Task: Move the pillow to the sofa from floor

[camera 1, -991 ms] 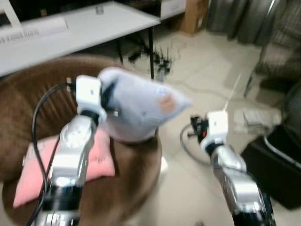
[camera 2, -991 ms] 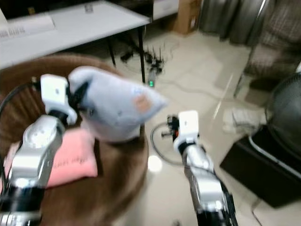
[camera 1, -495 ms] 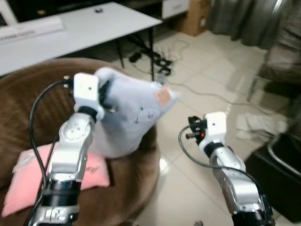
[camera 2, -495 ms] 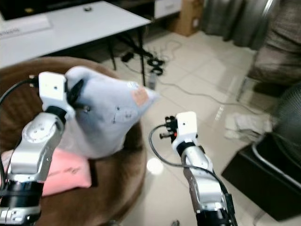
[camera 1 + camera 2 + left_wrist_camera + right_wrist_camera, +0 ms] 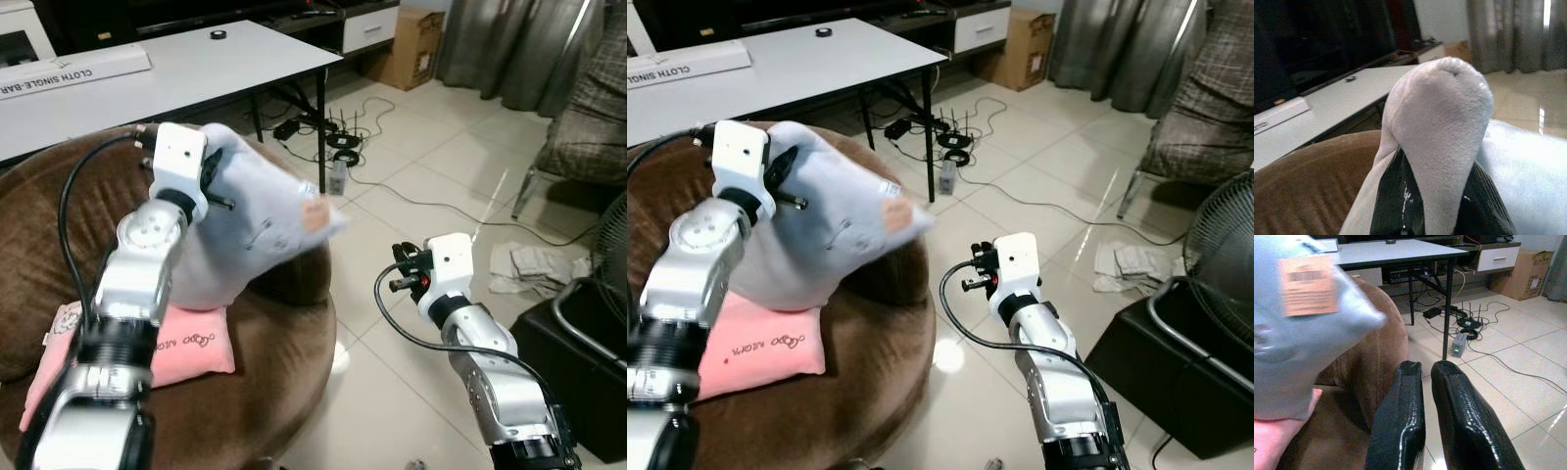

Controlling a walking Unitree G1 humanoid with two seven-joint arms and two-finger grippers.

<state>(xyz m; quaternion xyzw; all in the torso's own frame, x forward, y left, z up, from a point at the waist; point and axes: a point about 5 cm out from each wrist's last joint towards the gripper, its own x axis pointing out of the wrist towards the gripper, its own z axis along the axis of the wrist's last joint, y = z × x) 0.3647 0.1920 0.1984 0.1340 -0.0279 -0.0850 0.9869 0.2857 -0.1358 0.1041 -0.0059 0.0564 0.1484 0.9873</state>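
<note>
The left gripper [image 5: 1442, 215] is raised over the round brown plush sofa [image 5: 265, 392], its 2 black fingers [image 5: 1396, 200] clamped on a corner of the pale grey-blue soft pillow [image 5: 250, 230]. The pillow hangs from that grip above the sofa seat, on the seat's far right part, with its lower edge down at a flat pink cushion with printed lettering [image 5: 186, 348]; whether the 2 touch cannot be told. An orange square patch [image 5: 315, 217] shows on the pillow's right end, which juts out past the sofa's edge.

The right gripper [image 5: 1425, 421] is held out to the right of the sofa, over the glossy beige tiled floor [image 5: 421, 176], well apart from the pillow. Its 2 fingers [image 5: 1400, 421] lie close together with just a narrow slit between them, holding nothing.

Beyond the sofa stands a long white counter with black legs [image 5: 196, 64], with a white box marked in black letters [image 5: 69, 73] on its left part. Black cables and a power strip [image 5: 338, 157] lie on the floor under its right end. A black fan guard [image 5: 1225, 245] stands at the far right.
</note>
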